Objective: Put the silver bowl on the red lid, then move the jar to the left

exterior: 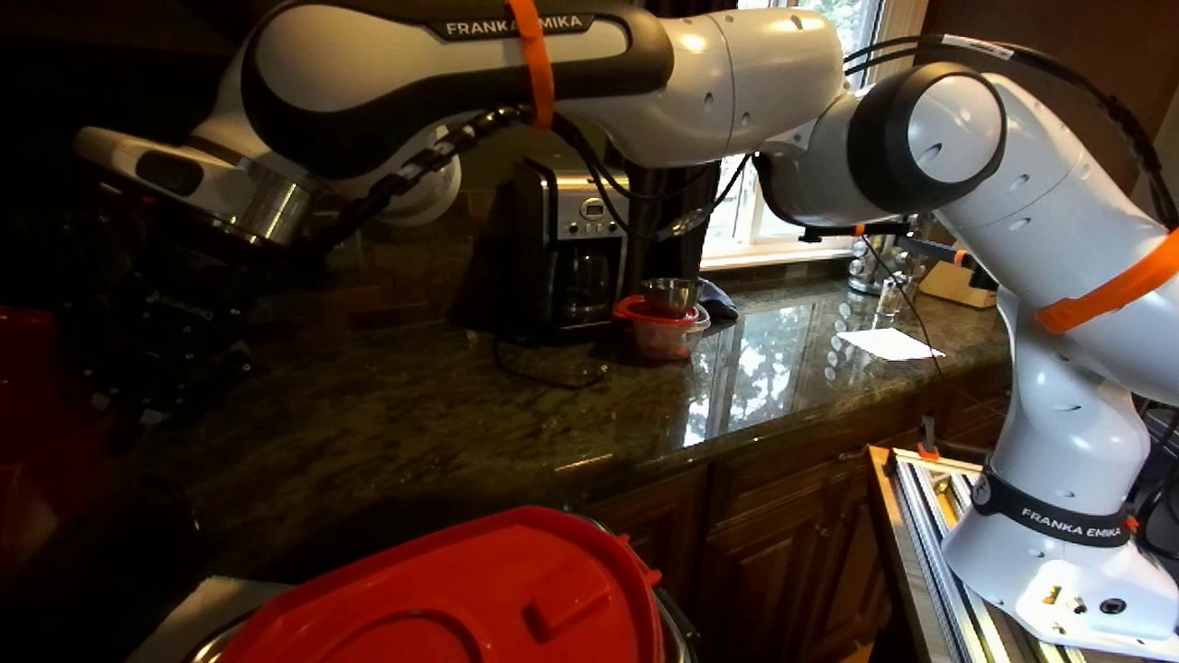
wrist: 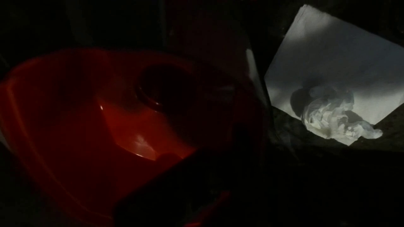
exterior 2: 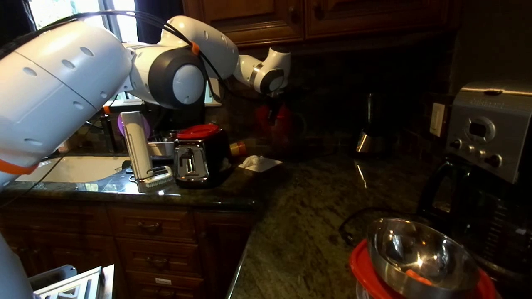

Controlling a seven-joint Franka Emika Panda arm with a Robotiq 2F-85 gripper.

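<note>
Nearest the lens, low in an exterior view, can see a large red cover with moulded ridges. Starting beyond it at far left, can make out the tall red jar, deep in shadow and cut off by the frame. Just right of that, find the gripper, black on black and pointing downward. Can call it clenched, but too dark to tell whether touching the jar or merely beside it. Going on along the dark stone counter, come to a silver-and-black coffee maker. Next to that, spot the silver bowl, in both exterior views upright on the red lid of a clear container. Farther right, past the window, notice a white patch on the counter. End with the white arm, rooted at far right and stretching leftward across the top. Turning to the wrist view, find a glossy red surface on the left, then a crumpled white wad on paper.
</note>
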